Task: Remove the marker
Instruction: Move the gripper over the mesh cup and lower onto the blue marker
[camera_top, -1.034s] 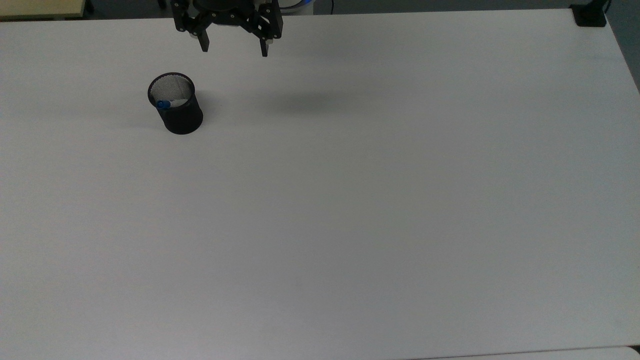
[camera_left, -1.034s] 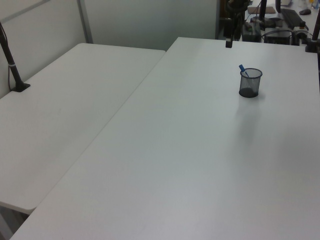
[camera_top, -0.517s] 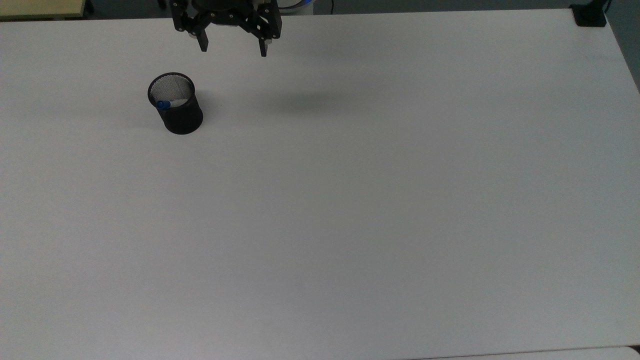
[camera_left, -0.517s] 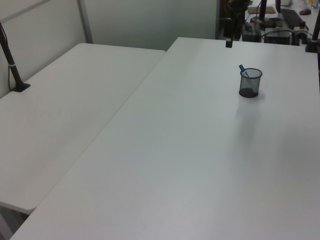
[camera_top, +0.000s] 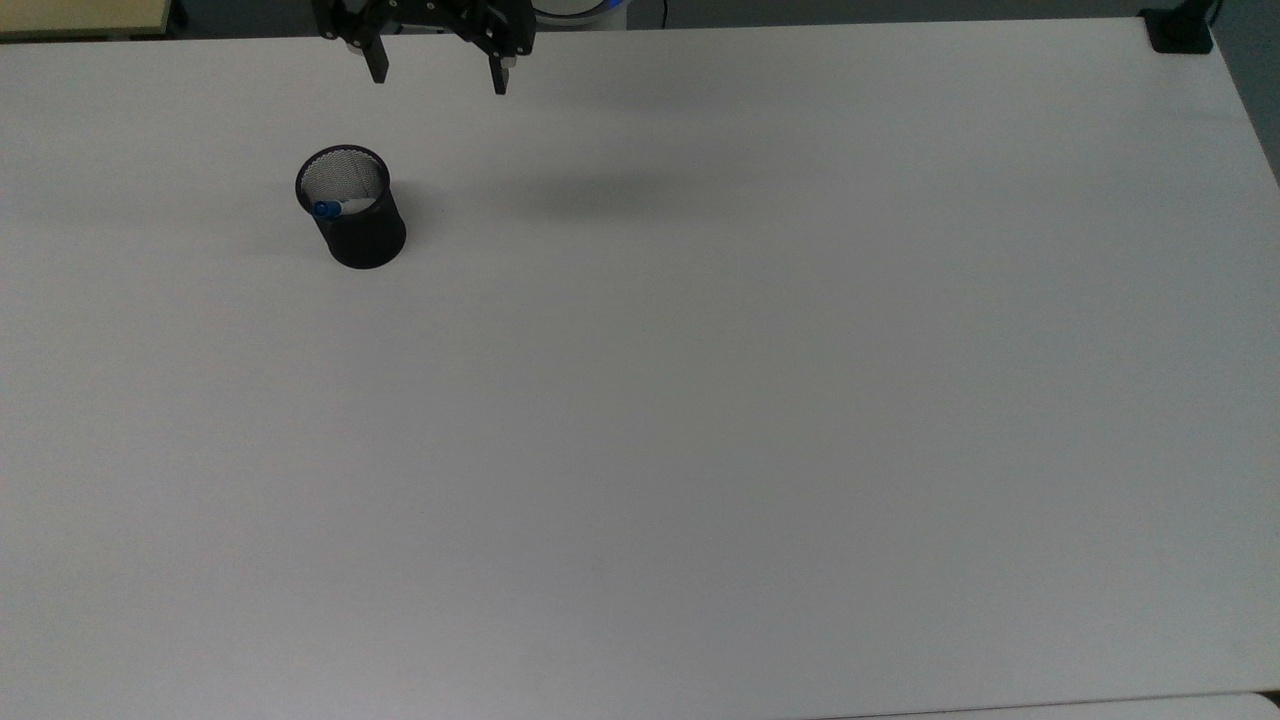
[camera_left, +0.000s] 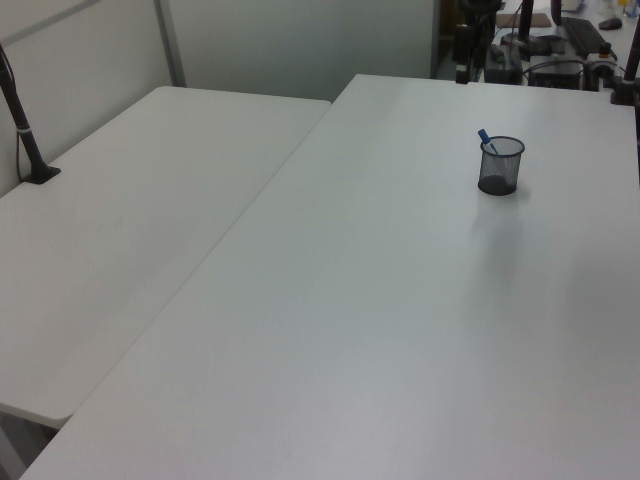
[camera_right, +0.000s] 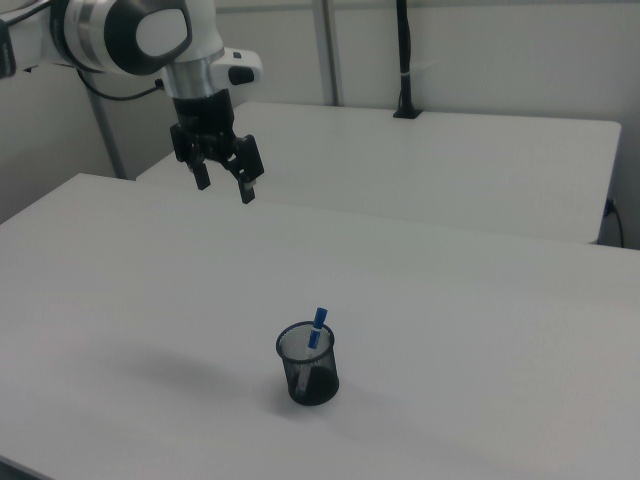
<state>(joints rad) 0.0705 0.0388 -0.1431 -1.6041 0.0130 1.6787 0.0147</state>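
1. One marker (camera_right: 318, 328) is standing in one black mesh cup (camera_right: 309, 371) on the white desk (camera_top: 760, 400).
2. The marker is leaning against the cup's rim, its blue cap up and poking above the rim (the white barrel is running down inside), so its long axis is tilting steeply rather than standing plumb.
3. In the top view the cap is lying at the rim's left side (camera_top: 324, 209), with the barrel slanting toward the top view's right.
4. One gripper (camera_top: 437, 82) is hanging in the air above the desk's far edge, well apart from the cup and to the top view's upper right of it.
5. Its jaws are standing wide and holding nothing, fingers (camera_right: 247, 192) pointing down.
6. A second white desk (camera_left: 130, 210) is adjoining the first.
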